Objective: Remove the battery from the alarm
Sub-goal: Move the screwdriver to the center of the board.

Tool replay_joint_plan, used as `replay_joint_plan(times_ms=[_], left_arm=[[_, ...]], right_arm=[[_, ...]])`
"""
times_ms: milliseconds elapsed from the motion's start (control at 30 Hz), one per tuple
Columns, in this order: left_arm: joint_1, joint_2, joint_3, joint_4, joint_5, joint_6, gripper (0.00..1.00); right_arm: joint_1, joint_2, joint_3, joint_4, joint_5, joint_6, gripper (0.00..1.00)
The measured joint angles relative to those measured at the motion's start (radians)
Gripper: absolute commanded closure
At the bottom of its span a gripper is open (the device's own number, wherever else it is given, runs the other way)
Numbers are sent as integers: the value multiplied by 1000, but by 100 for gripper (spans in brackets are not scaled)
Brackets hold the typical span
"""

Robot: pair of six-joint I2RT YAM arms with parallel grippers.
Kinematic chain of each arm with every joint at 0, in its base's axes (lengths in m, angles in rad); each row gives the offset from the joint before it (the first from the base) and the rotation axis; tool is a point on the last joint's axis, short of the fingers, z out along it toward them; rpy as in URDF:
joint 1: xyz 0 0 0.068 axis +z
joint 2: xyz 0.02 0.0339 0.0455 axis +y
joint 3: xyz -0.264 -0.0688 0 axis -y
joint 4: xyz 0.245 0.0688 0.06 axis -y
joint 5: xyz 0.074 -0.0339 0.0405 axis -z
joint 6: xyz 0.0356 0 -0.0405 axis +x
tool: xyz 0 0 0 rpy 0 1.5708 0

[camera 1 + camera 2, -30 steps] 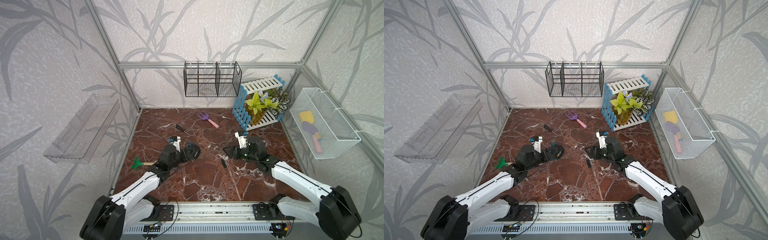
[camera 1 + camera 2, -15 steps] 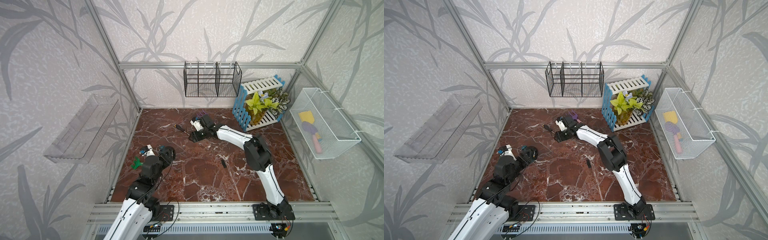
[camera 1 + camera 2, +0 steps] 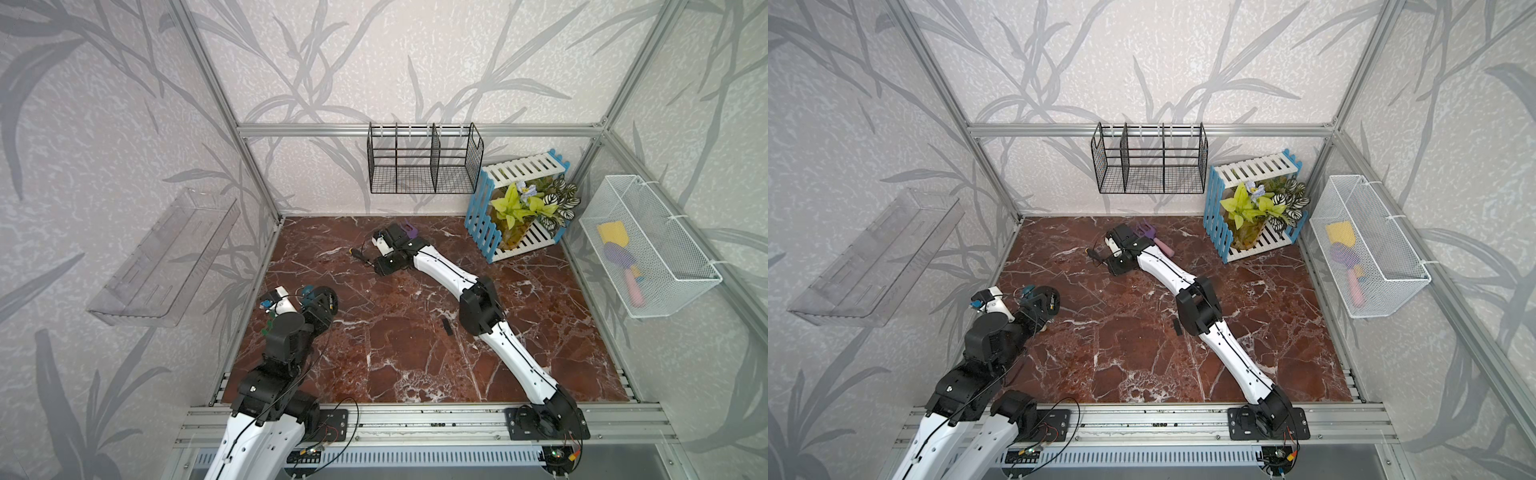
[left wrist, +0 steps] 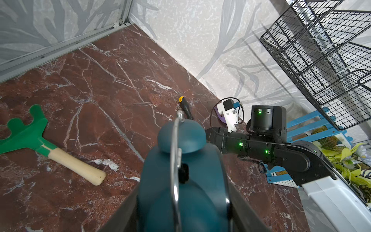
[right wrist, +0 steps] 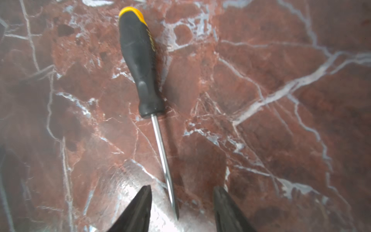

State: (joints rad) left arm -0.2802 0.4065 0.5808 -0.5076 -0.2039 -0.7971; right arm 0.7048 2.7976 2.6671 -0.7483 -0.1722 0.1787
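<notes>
Rake (image 4: 38,138) of green plastic was seen flat at the left edge of the table (image 3: 415,357), unused and out of the way. Near it the alarm (image 4: 180,180) was held up off the marble by the left gripper (image 4: 182,213), whose fingers were closed on the two sides of the teal body. In both top views the black back appeared turned toward the middle, probably so that the battery place could be reached by the other arm. The battery itself could not be made out. It was judged to be inside the alarm, not yet removed. Further right, near the back wall, the screwdriver (image 5: 140,60) was lying on the marble. The right gripper (image 5: 182,190) was placed low over its thin metal shaft with the fingers apart, one on each side and nothing gripped, so a grasp of the tool seemed to be prepared. A small flat black piece (image 3: 447,327), maybe the cover, was lying beside the right arm.
</notes>
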Motion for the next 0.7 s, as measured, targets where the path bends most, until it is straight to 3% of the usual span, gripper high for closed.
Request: replay_joint_plan(times_ms=[133,433,567,700], left_arm=[[0,24,-3,8,10,-3,79],[0,29,-3,16,15,-3,79],[0,35,-3,33,18,-3,79],[0,60,-18,90,37,-7,79]], right_arm=[[14,31,53,-12,16,-3,61],[47,39,58,-27,80,-44,98],[50,21,24,-14,105,-70,100],[50,-89,-162,14,109,-100,100]])
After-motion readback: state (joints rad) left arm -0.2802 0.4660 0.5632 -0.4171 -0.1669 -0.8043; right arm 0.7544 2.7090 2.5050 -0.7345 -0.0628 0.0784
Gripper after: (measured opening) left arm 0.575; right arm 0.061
